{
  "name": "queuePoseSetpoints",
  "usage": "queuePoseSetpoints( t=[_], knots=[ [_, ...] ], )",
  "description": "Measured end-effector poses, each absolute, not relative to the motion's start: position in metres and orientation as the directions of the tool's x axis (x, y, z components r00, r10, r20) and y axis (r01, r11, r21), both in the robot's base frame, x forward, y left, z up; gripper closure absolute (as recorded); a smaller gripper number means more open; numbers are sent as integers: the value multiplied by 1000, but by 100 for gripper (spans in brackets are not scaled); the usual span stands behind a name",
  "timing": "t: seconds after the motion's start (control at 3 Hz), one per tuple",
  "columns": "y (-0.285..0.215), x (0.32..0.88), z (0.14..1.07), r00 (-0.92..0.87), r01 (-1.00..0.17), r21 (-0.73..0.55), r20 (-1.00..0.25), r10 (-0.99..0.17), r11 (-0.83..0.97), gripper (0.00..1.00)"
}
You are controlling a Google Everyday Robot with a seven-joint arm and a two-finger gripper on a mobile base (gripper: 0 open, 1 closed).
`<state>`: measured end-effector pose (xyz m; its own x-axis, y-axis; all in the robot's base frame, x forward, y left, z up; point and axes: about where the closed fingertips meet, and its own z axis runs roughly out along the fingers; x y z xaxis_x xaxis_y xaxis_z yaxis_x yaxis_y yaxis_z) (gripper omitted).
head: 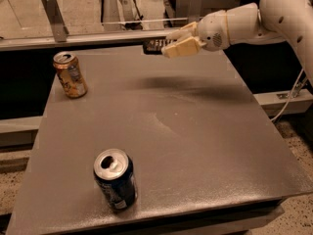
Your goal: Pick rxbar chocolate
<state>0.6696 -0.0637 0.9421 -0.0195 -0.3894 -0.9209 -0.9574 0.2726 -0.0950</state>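
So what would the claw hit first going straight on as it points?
The claw, holding the rxbar chocolate, points across the table; the way looks free, unless it reaches the gold can; depth unclear.

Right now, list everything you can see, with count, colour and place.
table: one, grey, fills the middle of the view
orange-gold can: one, far left of the table
blue can: one, upright, near left of the table, top opened
rxbar chocolate: one, dark with pale lettering, held above the table's far edge
rail: one, grey metal, behind the table
arm: one, white, reaching in from the upper right
tool: one, cream, over the far edge, closed on the rxbar chocolate
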Motion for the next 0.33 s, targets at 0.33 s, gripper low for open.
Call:
queuePoseSetpoints(
  t=[0.33],
  knots=[
    [-60,665,946,-16,-962,-89,-927,-375,260,100]
  ],
)
